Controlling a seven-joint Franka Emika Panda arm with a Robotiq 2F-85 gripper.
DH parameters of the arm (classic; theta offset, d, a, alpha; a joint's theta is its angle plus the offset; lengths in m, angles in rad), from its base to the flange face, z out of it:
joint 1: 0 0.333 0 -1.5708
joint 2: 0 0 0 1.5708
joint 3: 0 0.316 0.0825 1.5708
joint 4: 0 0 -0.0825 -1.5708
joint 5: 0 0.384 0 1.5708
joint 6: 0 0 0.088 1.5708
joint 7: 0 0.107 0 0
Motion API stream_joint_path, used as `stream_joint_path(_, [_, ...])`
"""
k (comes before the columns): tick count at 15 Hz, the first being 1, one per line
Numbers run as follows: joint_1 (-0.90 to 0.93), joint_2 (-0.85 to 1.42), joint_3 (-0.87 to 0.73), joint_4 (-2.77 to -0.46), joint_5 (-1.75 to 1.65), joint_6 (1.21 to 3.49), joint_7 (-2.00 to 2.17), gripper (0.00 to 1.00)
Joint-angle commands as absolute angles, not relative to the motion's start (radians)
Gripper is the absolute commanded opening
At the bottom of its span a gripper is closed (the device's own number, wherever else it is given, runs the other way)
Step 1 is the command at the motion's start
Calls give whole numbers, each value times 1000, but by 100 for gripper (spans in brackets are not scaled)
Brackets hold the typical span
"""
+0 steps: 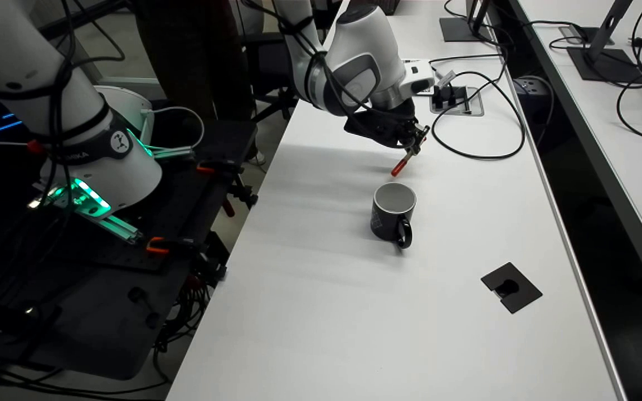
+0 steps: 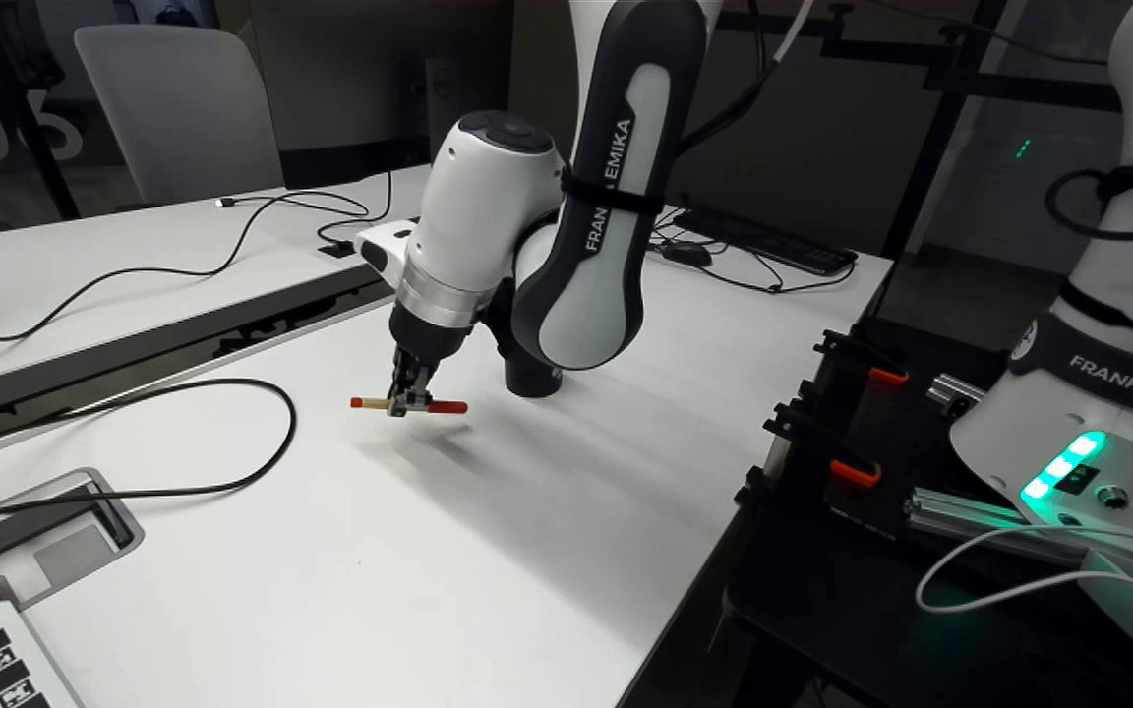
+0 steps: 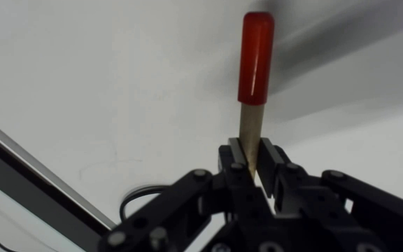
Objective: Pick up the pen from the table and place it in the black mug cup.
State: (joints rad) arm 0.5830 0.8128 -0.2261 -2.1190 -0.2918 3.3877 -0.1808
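The pen has a red capped end and a tan middle; it shows in both exterior views (image 1: 400,167) (image 2: 448,406) and the wrist view (image 3: 256,59). My gripper (image 1: 413,148) is shut on its tan middle, also seen in an exterior view (image 2: 409,401) and the wrist view (image 3: 252,150). The pen lies across the fingers, nearly level, above the white table (image 1: 354,323), with a shadow below. The black mug cup (image 1: 383,223) stands upright near the gripper, its handle facing the camera. In an exterior view the mug (image 2: 527,380) is partly hidden behind the arm.
A flat black square (image 1: 513,289) lies on the table past the mug. A socket box (image 1: 474,103) and a looped black cable (image 1: 480,157) lie beside the arm. A keyboard (image 2: 763,241) and mouse (image 2: 686,254) sit at a table end.
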Motion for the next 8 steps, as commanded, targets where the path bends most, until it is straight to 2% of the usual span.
stream_joint_path(1, [601,806,-236,-2134,-231,3398,-222,15])
stream_joint_path(6, [627,799,-258,-2151,-211,3409,-223,15])
stream_joint_path(7, [627,799,-258,-2151,-211,3409,-223,4])
stream_joint_path(8, [614,801,-250,-2151,-212,3443,-225,4])
